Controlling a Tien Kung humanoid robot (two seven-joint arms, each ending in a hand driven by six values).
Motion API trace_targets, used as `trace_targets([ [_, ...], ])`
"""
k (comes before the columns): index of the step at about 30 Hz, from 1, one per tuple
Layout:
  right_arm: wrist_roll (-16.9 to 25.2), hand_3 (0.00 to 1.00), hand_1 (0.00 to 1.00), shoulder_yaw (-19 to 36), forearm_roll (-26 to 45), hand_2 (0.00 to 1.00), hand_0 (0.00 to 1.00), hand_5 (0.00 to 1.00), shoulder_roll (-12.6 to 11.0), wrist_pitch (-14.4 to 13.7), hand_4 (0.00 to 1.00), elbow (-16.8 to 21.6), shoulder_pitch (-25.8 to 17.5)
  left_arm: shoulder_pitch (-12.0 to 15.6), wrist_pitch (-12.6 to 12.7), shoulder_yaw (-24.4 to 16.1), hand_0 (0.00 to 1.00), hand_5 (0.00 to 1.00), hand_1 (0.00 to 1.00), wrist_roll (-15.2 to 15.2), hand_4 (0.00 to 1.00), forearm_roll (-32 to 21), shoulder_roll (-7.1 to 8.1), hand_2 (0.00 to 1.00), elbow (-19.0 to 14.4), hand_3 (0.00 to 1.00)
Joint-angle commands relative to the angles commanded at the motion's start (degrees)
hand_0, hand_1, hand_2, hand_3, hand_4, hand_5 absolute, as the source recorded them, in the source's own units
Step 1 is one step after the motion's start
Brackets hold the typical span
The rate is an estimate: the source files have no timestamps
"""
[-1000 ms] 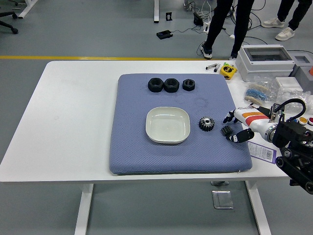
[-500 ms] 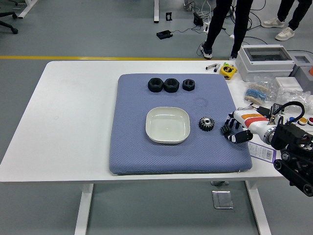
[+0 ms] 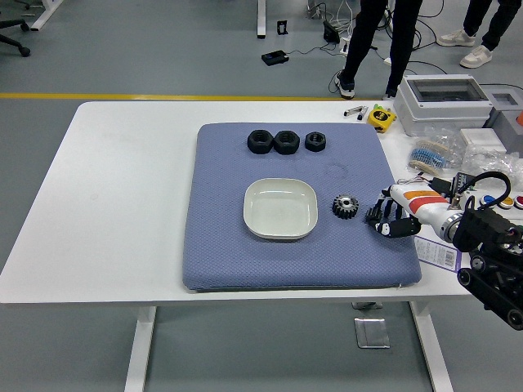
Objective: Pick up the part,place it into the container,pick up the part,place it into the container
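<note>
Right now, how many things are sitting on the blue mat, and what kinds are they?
Black nuts: 3
Gear: 1
White dish: 1
Total: 5

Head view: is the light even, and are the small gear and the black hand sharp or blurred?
Head view: soft, even light, only faint shadows and no strong glare on the white table; the small dark metal gear on the blue-grey padded mat is sharp; the right hand is sharp enough, though its black fingers merge together.
</note>
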Motion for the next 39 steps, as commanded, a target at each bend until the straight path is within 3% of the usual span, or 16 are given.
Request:
trace_targets([
  [16,0.11,0.491,0.340,0.43,-0.02,0.457,0.176,0.436,-0.30,-0.61,0.674,3.05,0.01,-0.24,-0.06,0.29,0.618,0.580,0.591,-0.09,0.587,-0.42,0.09,0.684,0.04,0.598],
  [24,-0.48,0.493,0.336,0.31,-0.85,0.455,0.165,0.427,-0.07,-2.26,0.676,7.98,0.39,-0.32,-0.06,0.37,0.618,0.578,0.589,-0.18,0.588,-0.59,0.12,0.683,0.07,0.598],
  [33,-0.93,0.493,0.335,-6.43,1.77,0.457,0.161,0.415,3.70,-5.95,0.676,9.14,6.00,-0.23,0.05,0.48,0.619,0.578,0.589,-0.28,0.588,-0.87,0.06,0.683,0.13,0.598],
  [39,-2.84,0.499,0.344,-11.46,1.65,0.459,0.162,0.409,7.48,-5.70,0.678,8.48,9.36,-0.28,0.16,0.63,0.619,0.578,0.588,-0.38,0.588,-1.12,0.11,0.680,0.15,0.598],
])
